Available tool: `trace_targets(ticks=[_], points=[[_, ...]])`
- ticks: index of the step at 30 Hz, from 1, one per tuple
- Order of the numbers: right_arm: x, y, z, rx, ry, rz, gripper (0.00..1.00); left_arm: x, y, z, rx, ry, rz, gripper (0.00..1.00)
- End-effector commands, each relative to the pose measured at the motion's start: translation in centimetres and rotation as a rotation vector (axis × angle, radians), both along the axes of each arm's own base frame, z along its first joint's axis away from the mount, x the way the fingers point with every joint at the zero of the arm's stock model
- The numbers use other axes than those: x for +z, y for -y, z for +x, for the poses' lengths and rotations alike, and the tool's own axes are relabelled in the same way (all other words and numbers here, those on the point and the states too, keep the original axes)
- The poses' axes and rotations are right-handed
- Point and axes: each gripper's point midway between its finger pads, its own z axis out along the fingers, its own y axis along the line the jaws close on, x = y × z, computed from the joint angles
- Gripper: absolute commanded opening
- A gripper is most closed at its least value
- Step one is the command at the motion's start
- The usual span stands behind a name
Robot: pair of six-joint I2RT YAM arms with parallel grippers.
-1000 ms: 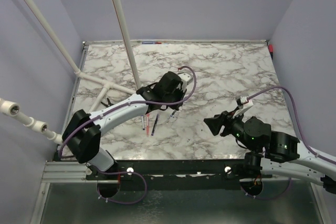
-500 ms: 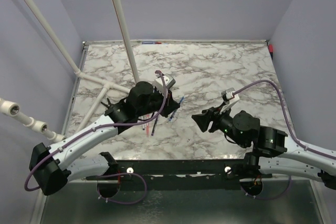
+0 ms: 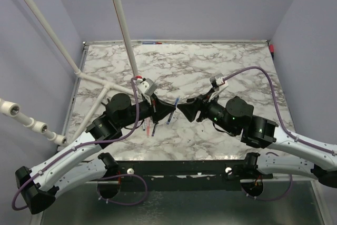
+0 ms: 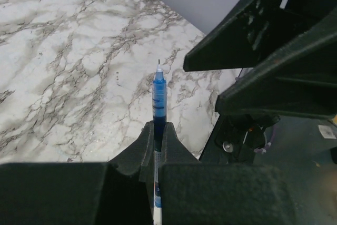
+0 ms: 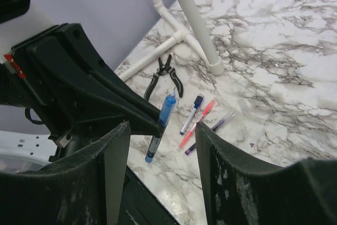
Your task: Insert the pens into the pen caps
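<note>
left wrist: my left gripper (image 4: 159, 133) pinches the blue pen (image 4: 159, 93), nib out ahead. right gripper (image 5: 158, 130) gapes empty just opposite; closing in could clash jaws or skew the pen.

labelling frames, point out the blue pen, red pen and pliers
blue pen (image 4: 159, 98), left wrist view, middle of its barrel
red pen (image 5: 196, 124), right wrist view, middle of its barrel
pliers (image 5: 166, 70), right wrist view, at the pivot

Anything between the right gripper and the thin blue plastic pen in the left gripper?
Nothing visible. The thin blue plastic pen juts from the shut left gripper into open air, facing the open right gripper; other pens lie below.
</note>
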Motion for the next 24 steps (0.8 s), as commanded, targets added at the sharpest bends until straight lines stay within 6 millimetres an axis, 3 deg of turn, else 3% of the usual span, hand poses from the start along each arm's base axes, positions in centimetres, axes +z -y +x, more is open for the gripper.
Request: trace_targets(ticks=[1,13,24], points=[[2.7,-1.5,0.2,0.055,0.018,0.067,0.56,1.3,-0.5,-1.5,-0.032,0.010,-0.075,0.00],[3.9,-4.7,0.6,0.173,-0.005,0.124,0.49,3.0,-2.1,-2.8,-0.019,0.028,-0.152,0.00],[4.3,-5.7,0.0,0.239,-0.004,0.157,0.41,3.4,-2.3,-2.7,-0.003,0.027,-0.162,0.00]])
